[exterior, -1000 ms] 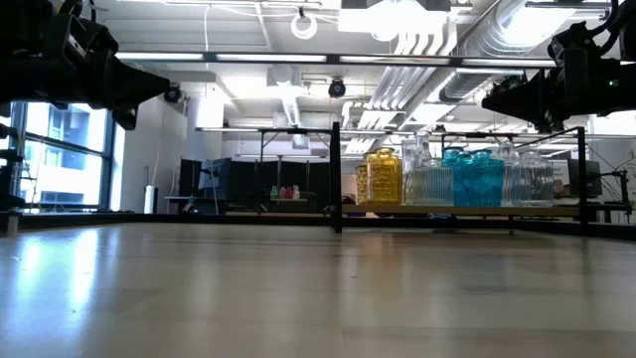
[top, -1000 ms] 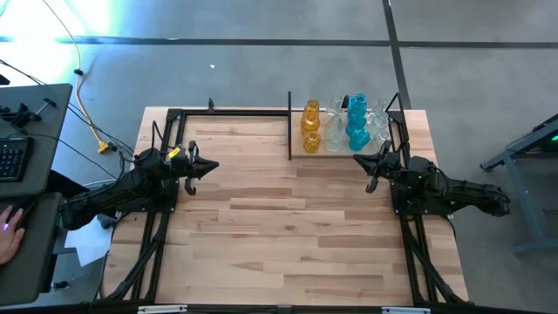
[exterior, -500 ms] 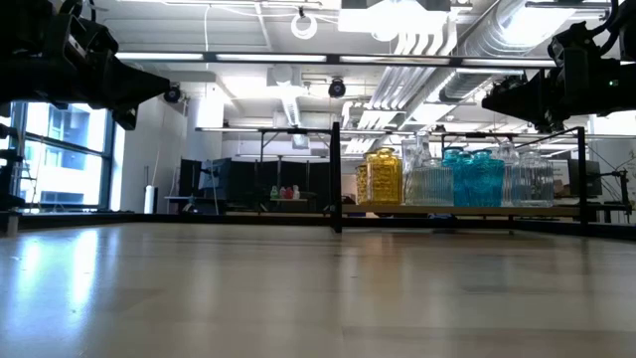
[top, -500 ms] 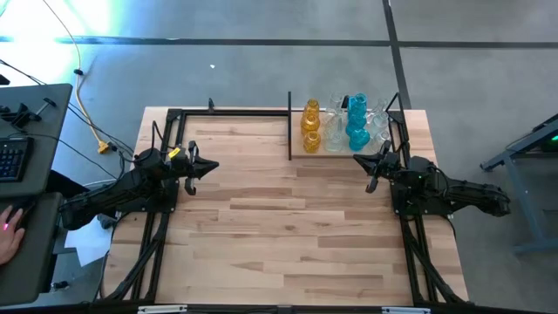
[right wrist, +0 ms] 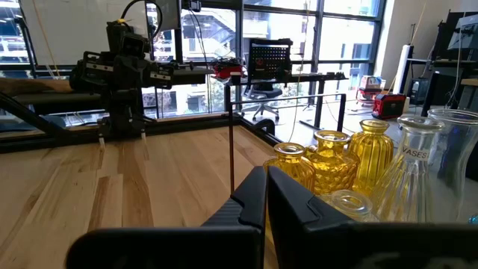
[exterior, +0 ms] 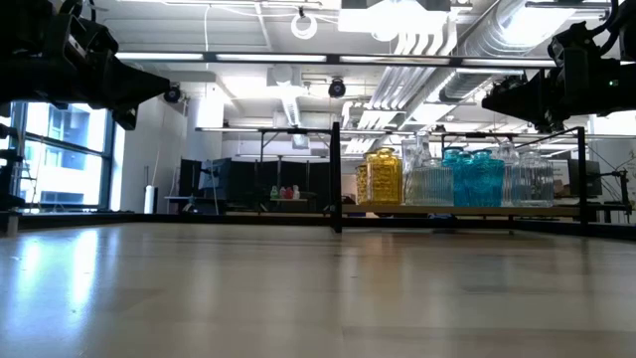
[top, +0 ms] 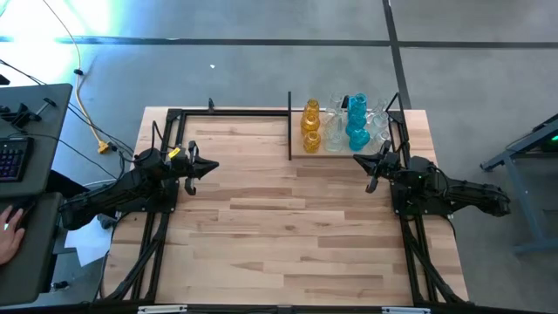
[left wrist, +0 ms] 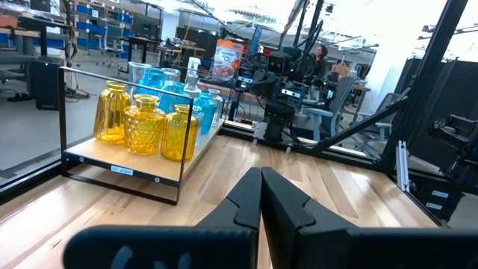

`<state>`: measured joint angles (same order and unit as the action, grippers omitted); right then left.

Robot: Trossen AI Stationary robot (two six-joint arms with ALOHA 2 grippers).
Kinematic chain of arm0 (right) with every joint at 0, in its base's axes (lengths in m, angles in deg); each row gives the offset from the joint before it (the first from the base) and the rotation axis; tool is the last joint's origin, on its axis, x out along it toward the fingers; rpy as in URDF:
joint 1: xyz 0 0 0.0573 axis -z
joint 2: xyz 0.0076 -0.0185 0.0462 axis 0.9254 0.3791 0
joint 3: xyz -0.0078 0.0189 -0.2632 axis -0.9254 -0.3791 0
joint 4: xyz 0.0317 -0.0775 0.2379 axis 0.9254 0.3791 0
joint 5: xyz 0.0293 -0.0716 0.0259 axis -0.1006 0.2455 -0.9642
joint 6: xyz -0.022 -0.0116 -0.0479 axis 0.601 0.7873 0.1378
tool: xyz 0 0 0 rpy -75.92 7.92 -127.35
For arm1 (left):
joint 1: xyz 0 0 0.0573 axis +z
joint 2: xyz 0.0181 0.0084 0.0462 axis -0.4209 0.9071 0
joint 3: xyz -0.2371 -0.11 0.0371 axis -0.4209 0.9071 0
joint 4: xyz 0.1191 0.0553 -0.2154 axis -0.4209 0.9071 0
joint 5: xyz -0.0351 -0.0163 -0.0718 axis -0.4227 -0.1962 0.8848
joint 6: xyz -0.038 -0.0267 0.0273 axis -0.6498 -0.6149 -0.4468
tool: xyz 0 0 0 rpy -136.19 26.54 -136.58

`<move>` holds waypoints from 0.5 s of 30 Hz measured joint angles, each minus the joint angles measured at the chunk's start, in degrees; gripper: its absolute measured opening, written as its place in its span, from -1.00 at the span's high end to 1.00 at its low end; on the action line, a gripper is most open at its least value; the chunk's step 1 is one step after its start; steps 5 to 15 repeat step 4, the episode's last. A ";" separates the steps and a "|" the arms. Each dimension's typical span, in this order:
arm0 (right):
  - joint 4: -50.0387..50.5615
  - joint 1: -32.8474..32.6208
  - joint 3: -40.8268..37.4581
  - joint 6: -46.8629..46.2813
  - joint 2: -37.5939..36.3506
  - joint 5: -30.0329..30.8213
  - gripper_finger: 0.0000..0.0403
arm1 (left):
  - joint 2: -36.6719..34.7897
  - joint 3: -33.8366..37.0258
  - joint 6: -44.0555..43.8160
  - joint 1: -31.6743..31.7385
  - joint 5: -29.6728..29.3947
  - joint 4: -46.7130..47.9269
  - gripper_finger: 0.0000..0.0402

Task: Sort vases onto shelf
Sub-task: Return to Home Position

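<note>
Vases (left wrist: 146,123) were glossy glass, some ribbed or dimpled. Shelf (left wrist: 97,161) board was pale matt wood, frame thin black metal. Tabletop (top: 288,235) was smooth light wood planks, faint sheen.

Three yellow vases (left wrist: 146,123), about three teal vases (exterior: 475,179), several clear vases (right wrist: 417,175); one shelf (left wrist: 123,169)

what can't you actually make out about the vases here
- Count: the vases are too small and bunched in the high view, overlapping in the low view.
- Back rows: the yellow vases partly hide the teal vases in the left wrist view; the right wrist view's edge cuts them off.
</note>
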<state>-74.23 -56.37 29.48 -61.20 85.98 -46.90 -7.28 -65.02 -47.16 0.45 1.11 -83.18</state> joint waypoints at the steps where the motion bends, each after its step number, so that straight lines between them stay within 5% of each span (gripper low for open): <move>1: 0.00 -0.02 0.00 0.00 -0.01 0.00 1.00 | 0.00 0.00 0.00 0.02 -0.02 0.00 1.00; 15: 0.00 -0.01 0.00 -0.01 0.00 0.00 1.00 | 0.00 0.00 0.00 0.02 0.00 0.00 1.00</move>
